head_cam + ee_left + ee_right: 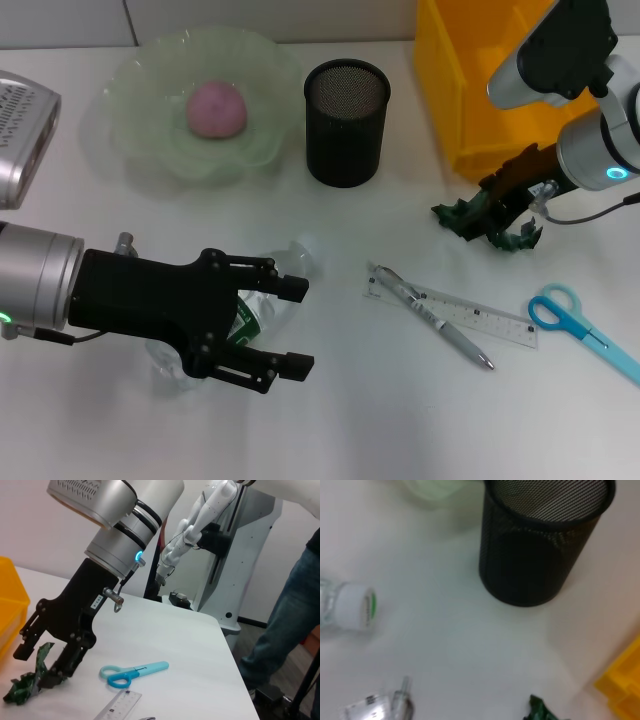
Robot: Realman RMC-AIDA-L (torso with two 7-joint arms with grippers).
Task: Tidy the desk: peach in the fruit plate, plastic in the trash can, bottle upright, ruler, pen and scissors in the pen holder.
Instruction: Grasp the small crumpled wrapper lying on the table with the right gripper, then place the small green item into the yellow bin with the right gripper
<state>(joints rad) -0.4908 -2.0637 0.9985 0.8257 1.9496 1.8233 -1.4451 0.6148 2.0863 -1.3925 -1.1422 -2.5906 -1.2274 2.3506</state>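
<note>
The white desk [330, 400] carries everything, and the black mesh pen holder [346, 122] serves as landmark. To its right stands the yellow trash can [470, 90]; to its left the fruit plate [195, 105] already holds the peach [216, 109]. In front and left of the holder, the left hand [285, 325] hangs open over the lying bottle [262, 300], whose long axis appears to run between its fingers toward the holder. In front and right, beside the can, the right hand [505, 215] is closing on the green plastic [470, 218]. Ruler [470, 316], pen [435, 318] and scissors [580, 328] lie in front of the holder, nearer the right arm.

Silver perforated device [22, 130] on robot arm, person in jeans [285, 625] beyond table
</note>
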